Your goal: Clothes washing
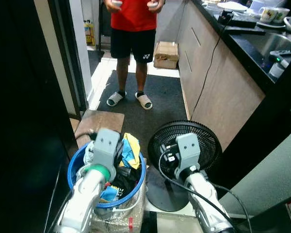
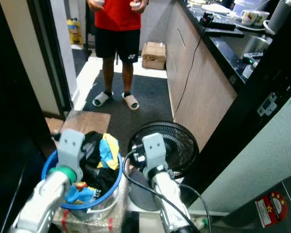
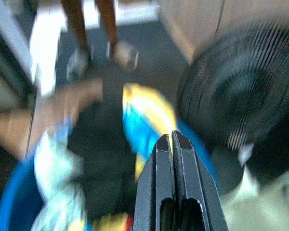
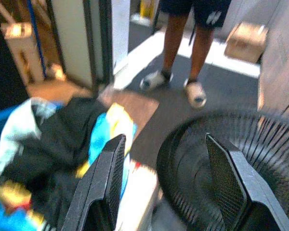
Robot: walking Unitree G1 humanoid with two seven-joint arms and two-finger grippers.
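Observation:
A blue laundry basket (image 1: 137, 187) stands at my feet, piled with clothes (image 1: 128, 150) in black, yellow, light blue and white. My left arm reaches over the basket. In the left wrist view my left gripper (image 3: 172, 140) is shut with nothing in it, hovering above the yellow and blue garment (image 3: 147, 115). My right arm stretches toward the black fan (image 1: 206, 141). My right gripper (image 4: 166, 159) stands open between the clothes (image 4: 62, 139) and the fan grille (image 4: 221, 144), holding nothing.
A person in a red shirt and black shorts (image 1: 132, 43) stands on the dark mat ahead. A wooden counter (image 1: 218, 82) with cups runs along the right. A cardboard box (image 1: 167, 54) sits behind the person. A brown doormat (image 1: 101, 121) lies beyond the basket.

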